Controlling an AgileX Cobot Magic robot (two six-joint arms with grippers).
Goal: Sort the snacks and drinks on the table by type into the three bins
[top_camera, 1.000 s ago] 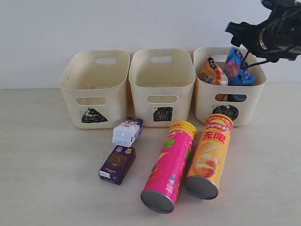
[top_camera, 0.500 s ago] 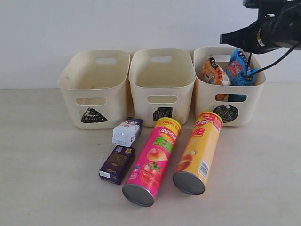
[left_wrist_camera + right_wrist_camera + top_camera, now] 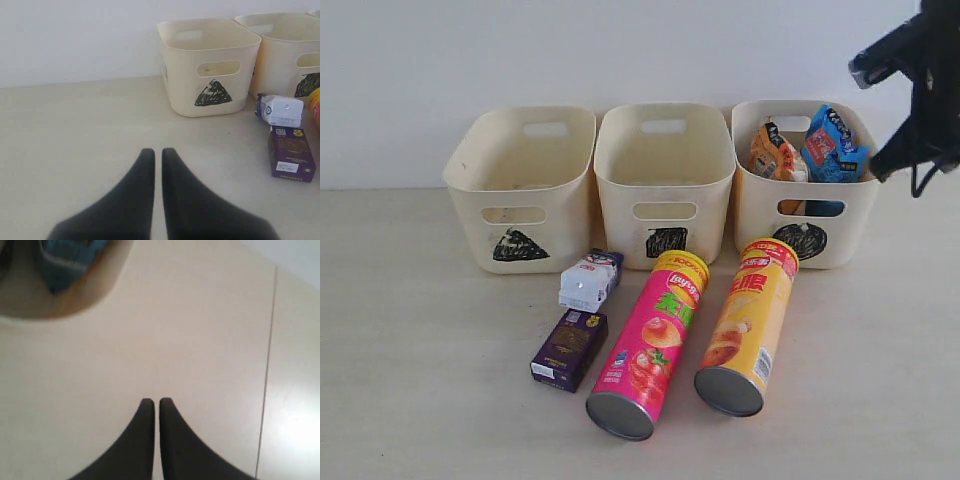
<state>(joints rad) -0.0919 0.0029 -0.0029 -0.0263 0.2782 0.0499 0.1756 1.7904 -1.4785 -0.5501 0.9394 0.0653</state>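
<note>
- The right claw (image 3: 156, 401) was clenched on nothing, jaws together, above bare tabletop (image 3: 200, 340).
- Nearest it stood the bag bin (image 3: 807, 215), with the blue bag (image 3: 832, 145) and orange bag (image 3: 772, 152) inside.
- Farther from it, in front of the bins, the yellow tube (image 3: 748, 325) and pink tube (image 3: 650, 345) lay on their sides, side by side.
- The left claw (image 3: 157, 151) was likewise clenched and empty, well above the tabletop.
- Ahead of it and off to one side lay the white box (image 3: 280, 110) and purple box (image 3: 291, 152), near the end bin (image 3: 210, 70).
- The tubes looked like the next job, and the yellow one lay closer to the right claw.
- A round tube would likely roll, so the claw should open wide first, straddle the tube at mid-length and close squarely.
- Both tubes belonged in one bin, probably the middle bin (image 3: 665, 185).
</note>
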